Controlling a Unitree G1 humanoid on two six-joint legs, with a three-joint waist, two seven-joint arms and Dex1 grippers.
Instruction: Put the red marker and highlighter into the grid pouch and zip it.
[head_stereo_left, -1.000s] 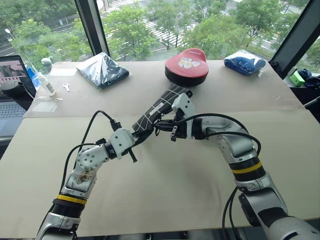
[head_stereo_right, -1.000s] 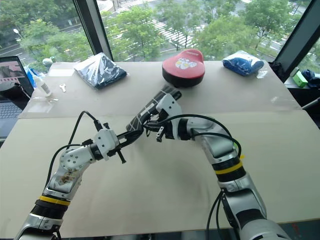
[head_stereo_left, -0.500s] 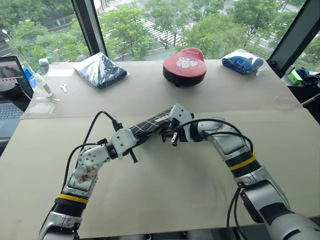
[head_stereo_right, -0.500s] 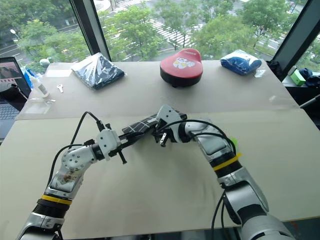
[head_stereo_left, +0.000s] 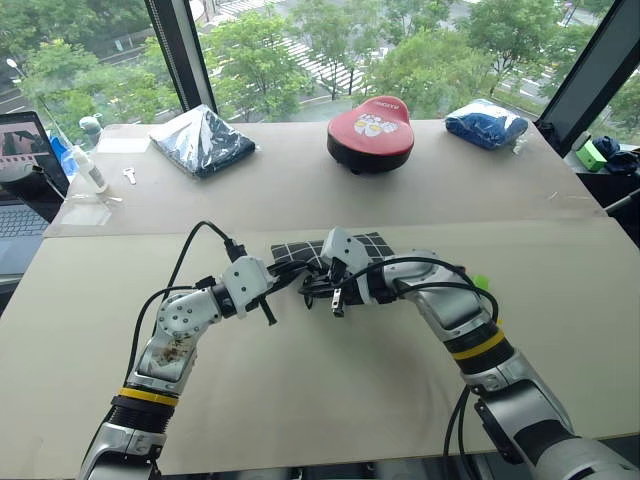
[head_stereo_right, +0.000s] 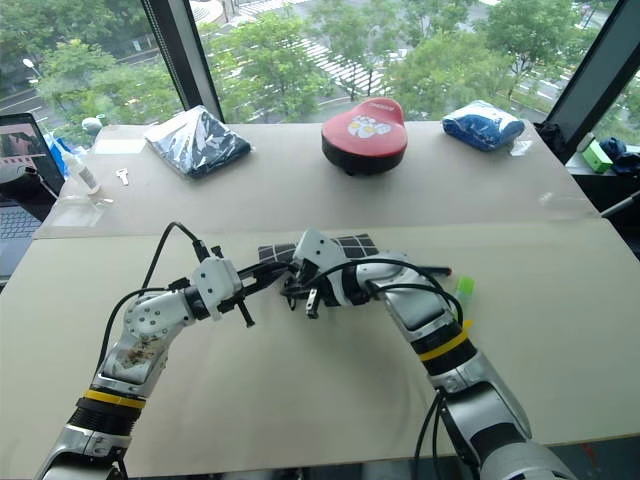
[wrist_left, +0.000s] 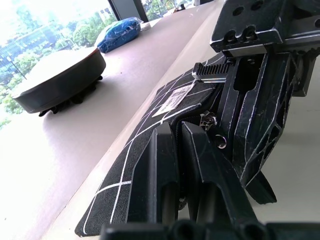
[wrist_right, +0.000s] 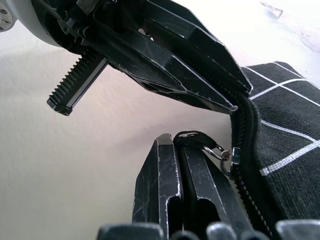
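The grid pouch (head_stereo_left: 368, 242), black with white lines, is held up off the table between my arms. Its near end is pinched by my left gripper (head_stereo_left: 289, 273), which is shut on the fabric beside the zipper (wrist_left: 172, 128). My right gripper (head_stereo_left: 314, 287) sits right against the left one, its fingers (wrist_right: 165, 170) shut with the zipper's pull cord (wrist_right: 196, 138) caught at their tips. The light-green highlighter (head_stereo_right: 463, 288) lies on the table by my right forearm, outside the pouch. The red marker lies partly hidden behind my right forearm.
At the back of the table stand a red round case (head_stereo_left: 370, 130), a dark plastic-wrapped bundle (head_stereo_left: 205, 140) and a blue bundle (head_stereo_left: 487, 124). A laptop (head_stereo_left: 18, 165) and a small bottle (head_stereo_left: 90, 168) sit at the far left.
The pouch, held slanting up off the table a second ago, is now held more level. My right gripper came down and slid along the pouch towards the left gripper.
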